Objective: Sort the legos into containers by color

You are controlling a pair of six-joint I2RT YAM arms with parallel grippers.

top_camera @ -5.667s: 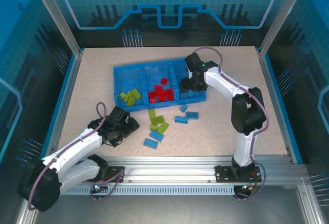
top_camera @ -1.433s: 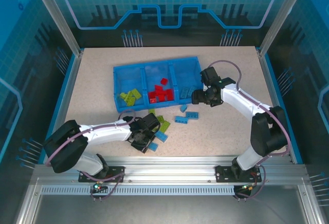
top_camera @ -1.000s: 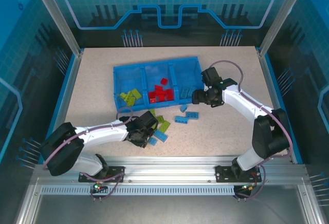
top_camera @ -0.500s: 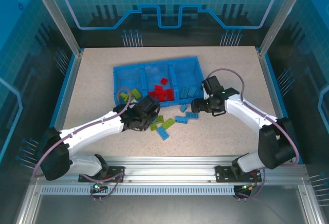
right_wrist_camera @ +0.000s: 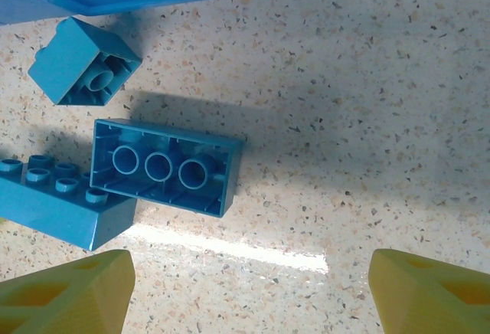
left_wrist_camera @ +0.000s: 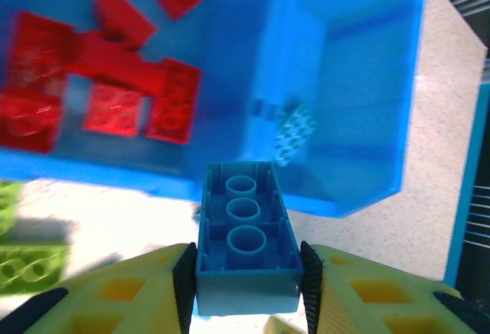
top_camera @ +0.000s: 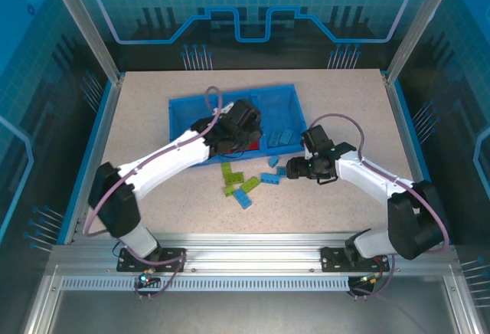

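My left gripper (left_wrist_camera: pixel 246 284) clamps a blue brick (left_wrist_camera: pixel 243 211) by its long sides; light, stiff, slick, I'd judge. My right gripper (right_wrist_camera: pixel 249 284) gapes, an upturned brick (right_wrist_camera: pixel 164 167) just ahead.

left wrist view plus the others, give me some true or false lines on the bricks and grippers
1. The left gripper is shut on a blue brick. True.
2. The right gripper holds a brick. False: it is open above loose blue bricks on the table.
3. Red bricks lie in the tray. True.
4. Every green brick is in the tray. False: some green bricks lie on the table.
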